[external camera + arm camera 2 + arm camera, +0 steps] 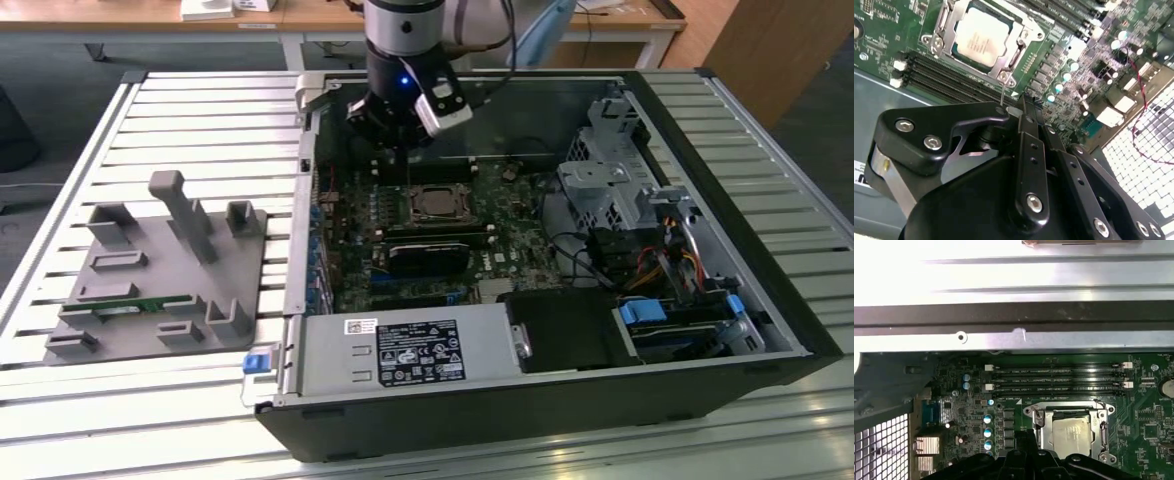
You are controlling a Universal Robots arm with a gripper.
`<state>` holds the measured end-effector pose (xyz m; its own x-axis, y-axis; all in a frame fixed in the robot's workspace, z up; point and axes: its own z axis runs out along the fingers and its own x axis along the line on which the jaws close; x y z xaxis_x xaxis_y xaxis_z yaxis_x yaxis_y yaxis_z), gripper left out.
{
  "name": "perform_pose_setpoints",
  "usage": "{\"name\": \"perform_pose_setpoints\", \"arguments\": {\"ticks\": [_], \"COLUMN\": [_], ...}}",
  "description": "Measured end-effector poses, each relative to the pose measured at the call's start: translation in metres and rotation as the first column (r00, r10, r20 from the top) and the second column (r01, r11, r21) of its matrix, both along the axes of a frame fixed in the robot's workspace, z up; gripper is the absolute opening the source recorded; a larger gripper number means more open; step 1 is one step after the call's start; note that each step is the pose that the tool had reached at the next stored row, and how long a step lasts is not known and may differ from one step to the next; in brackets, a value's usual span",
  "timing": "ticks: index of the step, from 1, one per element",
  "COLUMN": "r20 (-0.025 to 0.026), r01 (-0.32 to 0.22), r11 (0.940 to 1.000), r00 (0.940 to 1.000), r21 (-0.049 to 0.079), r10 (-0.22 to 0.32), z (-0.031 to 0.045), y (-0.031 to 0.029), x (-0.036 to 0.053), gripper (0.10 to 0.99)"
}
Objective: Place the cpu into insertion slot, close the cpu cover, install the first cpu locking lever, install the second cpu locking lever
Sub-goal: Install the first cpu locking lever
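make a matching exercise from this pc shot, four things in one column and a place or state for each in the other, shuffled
Column one
1. cpu
2. cpu cover
3. claw
4. grey fixture

Column two
a. outside the case, at the exterior view's left
b. lying flat, framing the chip
c. over the green board, close to the cover's corner
d. seated, with its silver top showing through a square window

Pairs: 1-d, 2-b, 3-c, 4-a

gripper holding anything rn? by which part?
Cannot tell. The locking lever reaches the gripper with its free end, but a grip isn't visible. The cpu sits socketed, not held.
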<state>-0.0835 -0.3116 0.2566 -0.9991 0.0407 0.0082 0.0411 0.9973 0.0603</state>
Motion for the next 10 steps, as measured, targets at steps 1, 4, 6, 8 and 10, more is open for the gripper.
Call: {"name": "perform_pose_setpoints", "arguments": {"ticks": [1,4,6,8,10], "r20": [0.0000,-0.0002,0.0000,-0.0001,-0.0001], "r01": [0.000,0.000,0.000,0.000,0.000], "r11": [1.0000,1.0000,1.0000,1.0000,1.0000], "r00": [1.0000,1.0000,1.0000,1.0000,1.0000], "r21": [0.000,0.000,0.000,0.000,0.000], "r10": [0.000,0.000,0.000,0.000,0.000], "z": [-0.0001,-0.0002,-0.0004,-0.0005,-0.0005], "y": [0.0014,0.0069,0.0102,0.0120,0.0128], "x": [-0.0002,-0.0002,-0.0002,-0.0002,0.0003], "gripper": [0.106,0.106,0.106,0.106,0.106]}}
